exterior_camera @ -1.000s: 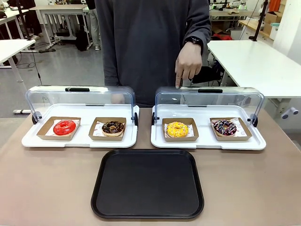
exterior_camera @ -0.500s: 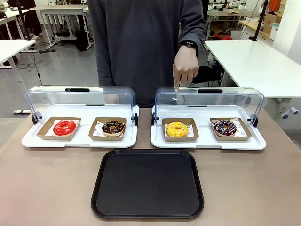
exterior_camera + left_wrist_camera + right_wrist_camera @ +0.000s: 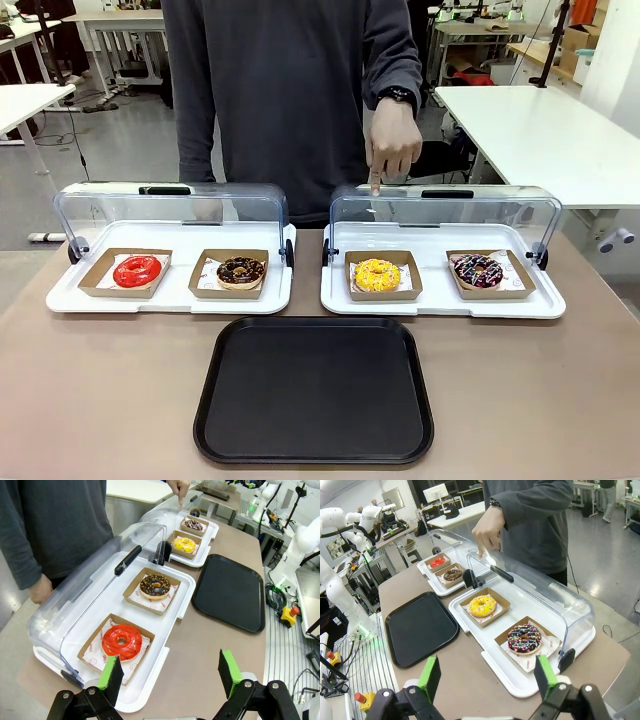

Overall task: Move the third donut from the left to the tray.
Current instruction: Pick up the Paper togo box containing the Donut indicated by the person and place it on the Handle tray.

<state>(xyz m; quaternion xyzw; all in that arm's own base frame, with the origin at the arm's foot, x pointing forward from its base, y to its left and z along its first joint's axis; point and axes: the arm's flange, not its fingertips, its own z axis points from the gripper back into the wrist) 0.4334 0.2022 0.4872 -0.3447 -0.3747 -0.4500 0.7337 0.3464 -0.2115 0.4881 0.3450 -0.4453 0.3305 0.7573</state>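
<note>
Person's hand is settling, pointing above yellow-iced ring donut: target marked. We are holding left end effector, right end effector apart.

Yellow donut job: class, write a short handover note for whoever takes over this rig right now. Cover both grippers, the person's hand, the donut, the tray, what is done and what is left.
Left gripper: jaws open, holding nothing.
Right gripper: jaws open, holding nothing.
Yellow donut: in its cardboard holder inside the right white case, whose clear lid is open.
Person's hand: forefinger pointing down at the top of that lid.
Black tray: in front of the cases, no donut on it.
Done: nothing. Left: grasp the donut and set it on the tray.
</note>
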